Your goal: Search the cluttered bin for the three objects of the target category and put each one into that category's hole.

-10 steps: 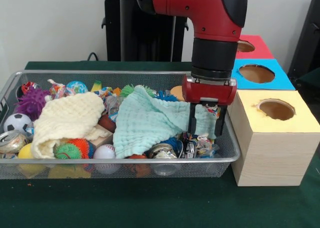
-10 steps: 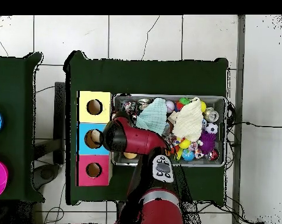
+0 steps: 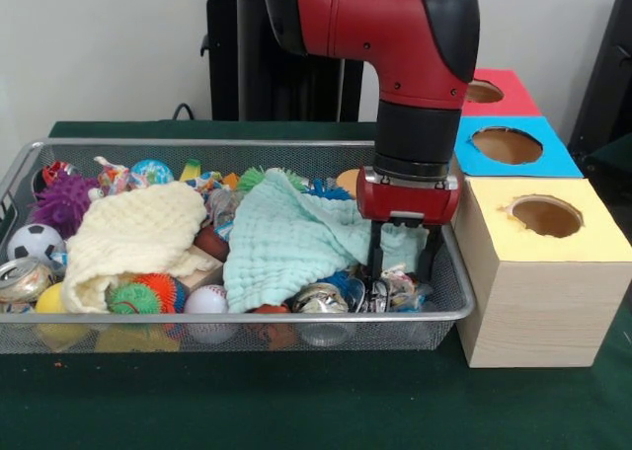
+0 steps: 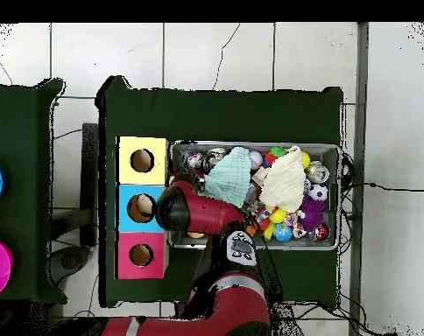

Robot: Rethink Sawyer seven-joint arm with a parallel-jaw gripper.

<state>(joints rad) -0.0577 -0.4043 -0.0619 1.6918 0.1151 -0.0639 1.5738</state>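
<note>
Inside the wire-mesh bin [image 3: 20, 179], spread gripper [image 3: 405, 270] fingers straddle crinkled wrappers [image 3: 395, 290] beside a waffle-textured mint cloth [image 3: 286, 238].

The bin [image 3: 237, 317] is packed rim to rim; a mint cloth [image 3: 286, 238] and a cream cloth [image 3: 133, 233] blanket the middle; bare desk [image 3: 296, 401] lies open along the front; the yellow-topped box [image 3: 543, 272] blocks the bin's end.

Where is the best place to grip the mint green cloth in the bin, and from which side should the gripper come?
Probably from straight above, pinching a raised fold near the middle of the mint green cloth. It lies crumpled over the clutter in the bin, with its edges draped flat, so a raised fold gives the gripper something to close on.
</note>
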